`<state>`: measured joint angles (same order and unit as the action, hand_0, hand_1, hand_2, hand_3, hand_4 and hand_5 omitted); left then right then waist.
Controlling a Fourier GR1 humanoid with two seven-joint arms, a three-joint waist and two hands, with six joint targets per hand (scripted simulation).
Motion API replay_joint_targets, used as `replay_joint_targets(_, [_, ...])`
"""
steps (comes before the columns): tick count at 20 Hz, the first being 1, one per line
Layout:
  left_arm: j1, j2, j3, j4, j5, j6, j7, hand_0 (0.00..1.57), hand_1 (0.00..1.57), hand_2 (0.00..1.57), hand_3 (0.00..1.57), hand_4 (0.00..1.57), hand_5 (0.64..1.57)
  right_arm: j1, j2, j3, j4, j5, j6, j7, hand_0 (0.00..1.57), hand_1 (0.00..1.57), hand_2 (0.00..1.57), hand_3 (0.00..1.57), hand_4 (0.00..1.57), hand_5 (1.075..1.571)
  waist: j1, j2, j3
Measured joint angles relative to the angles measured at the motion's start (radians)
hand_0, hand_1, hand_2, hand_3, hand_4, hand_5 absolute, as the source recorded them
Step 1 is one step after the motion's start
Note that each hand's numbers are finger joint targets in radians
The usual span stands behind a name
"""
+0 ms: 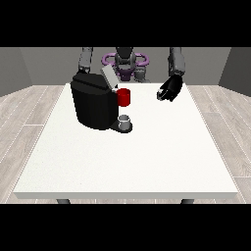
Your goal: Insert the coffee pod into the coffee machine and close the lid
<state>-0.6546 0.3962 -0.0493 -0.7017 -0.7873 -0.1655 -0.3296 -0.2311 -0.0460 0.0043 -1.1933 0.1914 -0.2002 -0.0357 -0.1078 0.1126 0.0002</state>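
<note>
The black coffee machine (93, 105) stands on the left half of the white table (147, 157). Its grey lid (109, 76) is tilted up and open. A red cup-shaped holder (124, 97) sticks out from the machine's upper right side. Below it, a small grey cylinder (125, 121) sits on the machine's dark base. The hand at the view's right (170, 89) hangs above the table's far right part, well to the right of the red holder. Whether it holds a pod is hidden. The arm at the view's left drops behind the machine, and its hand is out of sight.
The robot's torso (125, 61) is behind the table's far edge, close behind the machine's lid. White tabletop stretches in front of and to the right of the machine.
</note>
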Motion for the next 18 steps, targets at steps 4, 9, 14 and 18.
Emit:
replay_joint_targets(4, [-0.059,-0.024,-0.002,-0.023,0.005,-0.084,0.051,1.42,1.42,1.4,1.33,0.53,1.571,-0.009,0.008,0.004,0.023,0.007,-0.002,0.002,0.0,0.0,0.0,0.0,0.0,1.571,0.0,-0.035,0.0])
replay_joint_targets(9, [-0.111,-0.048,0.0,-0.067,0.013,-0.162,0.094,1.4,1.4,1.4,1.34,0.6,1.571,-0.011,0.008,-0.013,0.045,-0.009,0.004,-0.006,0.0,0.0,0.0,0.0,0.0,1.571,0.001,-0.072,0.0003])
replay_joint_targets(14, [-0.174,-0.074,0.012,-0.1,0.012,-0.205,0.158,1.34,1.34,1.37,1.35,0.56,1.571,-0.018,0.013,-0.022,0.051,-0.025,0.015,-0.033,0.0,0.0,0.0,0.0,0.0,1.571,-0.012,-0.073,0.0002])
replay_joint_targets(18, [-0.24,-0.065,0.062,-0.089,0.038,-0.228,0.191,0.96,0.96,1.16,1.36,0.52,1.571,-0.042,0.002,-0.018,0.011,-0.029,0.03,-0.006,0.0,0.0,0.0,0.0,0.0,1.571,-0.057,-0.064,-0.0001])
